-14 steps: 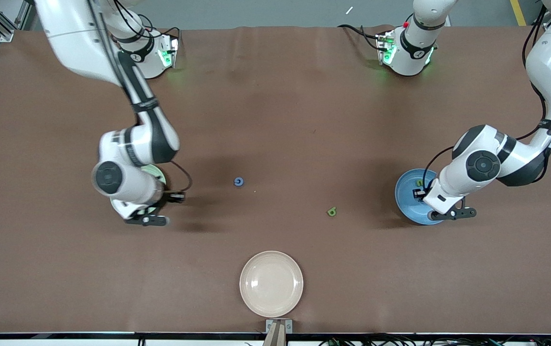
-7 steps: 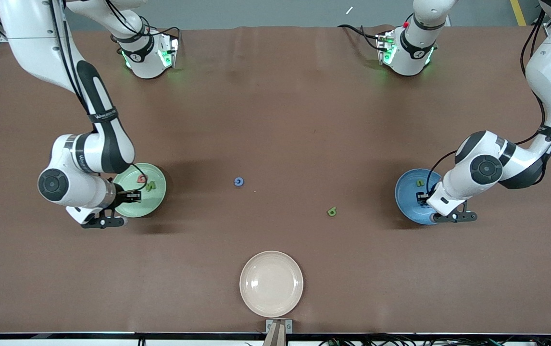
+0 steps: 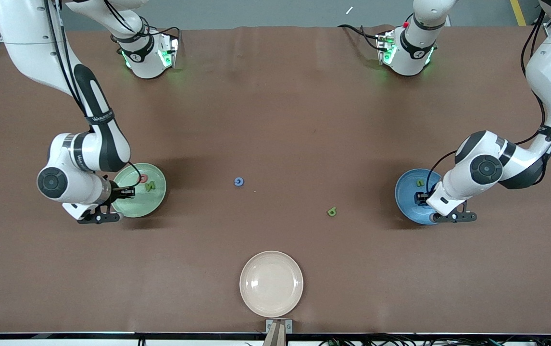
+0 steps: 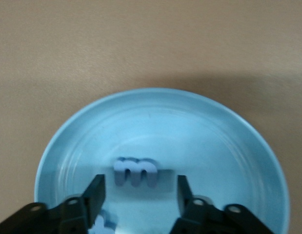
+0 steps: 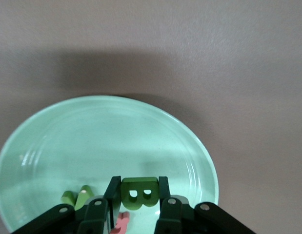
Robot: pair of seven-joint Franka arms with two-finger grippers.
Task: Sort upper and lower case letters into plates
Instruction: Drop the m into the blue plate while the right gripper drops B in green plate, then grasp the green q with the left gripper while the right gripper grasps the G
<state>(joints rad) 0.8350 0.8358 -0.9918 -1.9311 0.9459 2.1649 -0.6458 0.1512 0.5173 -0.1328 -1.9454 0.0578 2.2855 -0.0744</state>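
My right gripper (image 3: 129, 192) is shut on a green letter B (image 5: 139, 193) and holds it low over the pale green plate (image 3: 153, 204), which also shows in the right wrist view (image 5: 116, 141). A red letter (image 3: 143, 179) and a green letter (image 3: 149, 186) lie in that plate. My left gripper (image 3: 419, 197) is open and empty over the blue plate (image 3: 404, 192). A blue letter m (image 4: 136, 171), another blue letter (image 4: 103, 224) and a green letter (image 3: 419, 183) lie in it. A blue letter (image 3: 239, 181) and a green letter (image 3: 331, 211) lie on the table between the plates.
A cream-beige plate (image 3: 271, 283) stands empty near the table's front edge, in the middle. The brown table top (image 3: 275, 105) stretches between the two arm bases.
My right gripper has swung toward the right arm's end of the table, from beside the pale green plate to over it. The left gripper has barely moved.
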